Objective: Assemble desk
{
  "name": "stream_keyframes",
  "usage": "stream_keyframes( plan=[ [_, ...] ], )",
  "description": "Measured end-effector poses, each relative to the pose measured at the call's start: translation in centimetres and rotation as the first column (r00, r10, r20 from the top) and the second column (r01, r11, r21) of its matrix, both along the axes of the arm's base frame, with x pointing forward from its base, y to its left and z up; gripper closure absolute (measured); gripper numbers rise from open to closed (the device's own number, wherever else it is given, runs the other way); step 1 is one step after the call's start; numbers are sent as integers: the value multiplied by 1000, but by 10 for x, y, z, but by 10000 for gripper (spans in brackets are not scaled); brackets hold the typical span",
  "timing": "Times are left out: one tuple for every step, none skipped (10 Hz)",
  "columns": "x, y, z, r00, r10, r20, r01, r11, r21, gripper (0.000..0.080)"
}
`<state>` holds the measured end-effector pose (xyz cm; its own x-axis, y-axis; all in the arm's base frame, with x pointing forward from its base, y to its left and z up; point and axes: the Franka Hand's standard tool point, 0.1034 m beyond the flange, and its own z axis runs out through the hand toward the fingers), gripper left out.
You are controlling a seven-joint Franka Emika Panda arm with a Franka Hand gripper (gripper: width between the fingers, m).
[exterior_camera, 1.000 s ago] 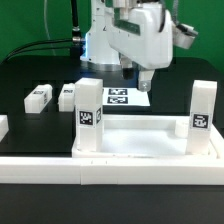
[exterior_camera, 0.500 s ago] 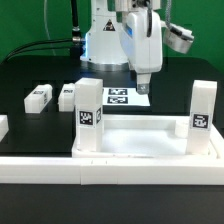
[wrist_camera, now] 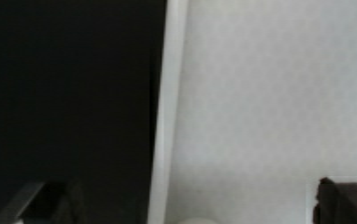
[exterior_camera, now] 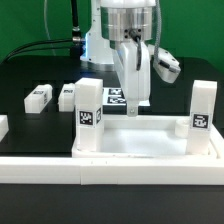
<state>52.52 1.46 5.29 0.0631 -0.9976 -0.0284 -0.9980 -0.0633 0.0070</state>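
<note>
Standing legs [exterior_camera: 90, 115] show only in exterior view.

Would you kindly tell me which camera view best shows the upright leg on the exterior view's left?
The exterior view: the leg stands whole at the tabletop's corner, its tag facing the camera. The wrist view shows none of it, only black table and a plain white surface.

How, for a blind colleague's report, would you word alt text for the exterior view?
An open hand hangs over the far edge of a white tabletop bearing two upright tagged legs; two more legs lie on the black table.
</note>
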Motion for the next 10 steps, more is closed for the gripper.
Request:
stream_keyframes(
  plan=[
    [0, 0, 0, 1000, 2, -1, -2, 1000, 0, 151],
    [0, 0, -1, 1000, 4, -1, -4, 1000, 0, 151],
    [-1, 0, -3, 1000, -4, 2, 4, 1000, -4, 151],
    [-6, -1, -16, 1000, -28, 9, 28, 999, -26, 151],
    [-11, -3, -26, 999, -28, -15, 27, 999, -33, 151],
    [-11, -6, -30, 999, -29, -19, 28, 999, -37, 151],
    [-13, -8, -37, 999, -26, -24, 25, 999, -41, 151],
    [-13, -11, -42, 999, -19, -31, 18, 999, -47, 151],
    [-12, -15, -44, 1000, 3, -31, -4, 999, -50, 151],
    [-11, -17, -43, 1000, 12, -29, -14, 999, -50, 151]
  ],
)
